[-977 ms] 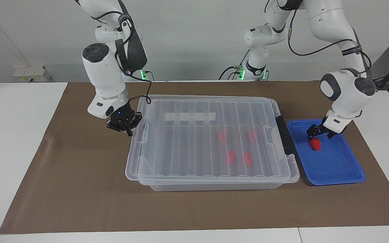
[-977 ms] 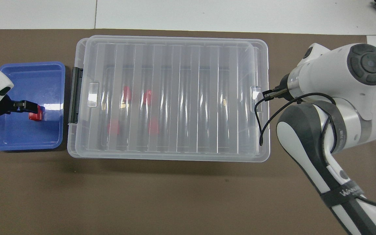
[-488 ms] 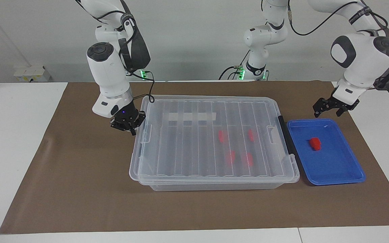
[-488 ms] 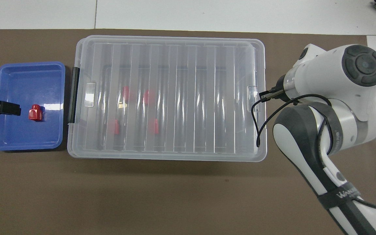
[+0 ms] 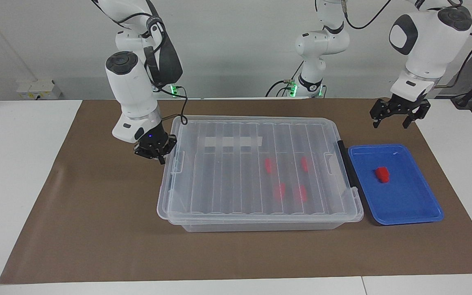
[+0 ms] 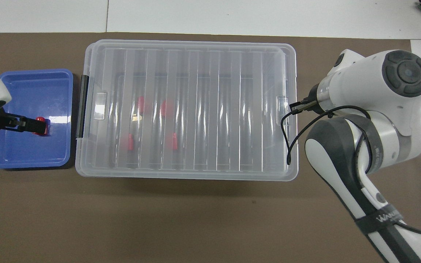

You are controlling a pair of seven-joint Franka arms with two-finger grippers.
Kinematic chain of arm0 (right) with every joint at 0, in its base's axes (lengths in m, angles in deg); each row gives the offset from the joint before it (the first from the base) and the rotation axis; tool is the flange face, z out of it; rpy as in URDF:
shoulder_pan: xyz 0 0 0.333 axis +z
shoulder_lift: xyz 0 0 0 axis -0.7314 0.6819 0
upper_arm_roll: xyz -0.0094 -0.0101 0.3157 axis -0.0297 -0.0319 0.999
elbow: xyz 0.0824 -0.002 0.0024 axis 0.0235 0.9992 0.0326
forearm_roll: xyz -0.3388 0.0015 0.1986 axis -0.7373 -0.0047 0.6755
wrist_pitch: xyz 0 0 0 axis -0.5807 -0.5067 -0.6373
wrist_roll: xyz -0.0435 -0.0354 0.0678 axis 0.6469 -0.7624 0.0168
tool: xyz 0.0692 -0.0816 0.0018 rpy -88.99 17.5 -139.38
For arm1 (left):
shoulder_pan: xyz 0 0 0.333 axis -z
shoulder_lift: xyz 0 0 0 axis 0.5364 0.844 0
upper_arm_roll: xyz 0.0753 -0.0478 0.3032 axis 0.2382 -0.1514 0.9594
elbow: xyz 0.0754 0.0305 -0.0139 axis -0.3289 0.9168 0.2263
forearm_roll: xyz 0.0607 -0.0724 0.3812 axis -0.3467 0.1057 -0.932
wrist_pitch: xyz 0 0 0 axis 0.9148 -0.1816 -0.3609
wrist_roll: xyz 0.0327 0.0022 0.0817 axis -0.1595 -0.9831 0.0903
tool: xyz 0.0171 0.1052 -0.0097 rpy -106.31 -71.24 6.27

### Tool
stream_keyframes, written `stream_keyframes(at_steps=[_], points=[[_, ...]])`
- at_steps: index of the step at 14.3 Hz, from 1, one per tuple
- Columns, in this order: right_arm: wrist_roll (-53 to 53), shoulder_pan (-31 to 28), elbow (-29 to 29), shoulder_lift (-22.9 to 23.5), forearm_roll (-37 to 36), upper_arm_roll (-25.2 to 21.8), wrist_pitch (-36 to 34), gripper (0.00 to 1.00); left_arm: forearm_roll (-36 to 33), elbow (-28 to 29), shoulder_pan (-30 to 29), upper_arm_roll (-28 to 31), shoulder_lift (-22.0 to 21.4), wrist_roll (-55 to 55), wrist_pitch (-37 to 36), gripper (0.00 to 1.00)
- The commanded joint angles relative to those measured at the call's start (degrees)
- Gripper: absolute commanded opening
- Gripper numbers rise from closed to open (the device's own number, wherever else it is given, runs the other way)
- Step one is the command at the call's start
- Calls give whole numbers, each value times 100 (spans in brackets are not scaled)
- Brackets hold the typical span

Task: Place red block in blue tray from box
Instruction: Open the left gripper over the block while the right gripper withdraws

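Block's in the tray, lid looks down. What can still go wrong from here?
1. The right claw is shut at the end tab of the lid; pulling away without opening may drag or tip the box.
2. The lid overhangs the box rim on one long side, so it may not be seated.
3. The red block lies loose in the blue tray; the raised, open left claw hangs high above the tray's box-side rim, and a low pass could bump it.

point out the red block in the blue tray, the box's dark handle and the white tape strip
red block [image 5: 382,174], facing view, its top face
blue tray [image 5: 408,200], facing view, bare floor
dark handle [image 5: 346,164], facing view, middle of the bar
white tape strip [image 5: 232,141], facing view, its middle
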Motion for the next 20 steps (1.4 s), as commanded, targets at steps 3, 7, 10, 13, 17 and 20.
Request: stream_keyframes(at_steps=[3,7,10,13,17,20], points=[[-158,-25,42,-23,119,94,46,0,23,-1153,412,292,294,23,-1431,100],[-123,-25,16,-40,128,94,37,0,15,-1120,851,433,31,32,-1698,100],[-53,-42,42,-224,136,25,-138,0,15,-1119,913,459,22,40,-1688,100],[481,-42,42,-470,128,-177,-480,0,15,-1163,948,451,22,32,-1688,100],[1177,-25,69,-594,128,-704,-956,87,15,-1102,1071,468,30,32,-1706,100],[1345,-16,16,-804,128,-942,-1053,100,15,-1111,1203,582,66,32,-1697,100]])
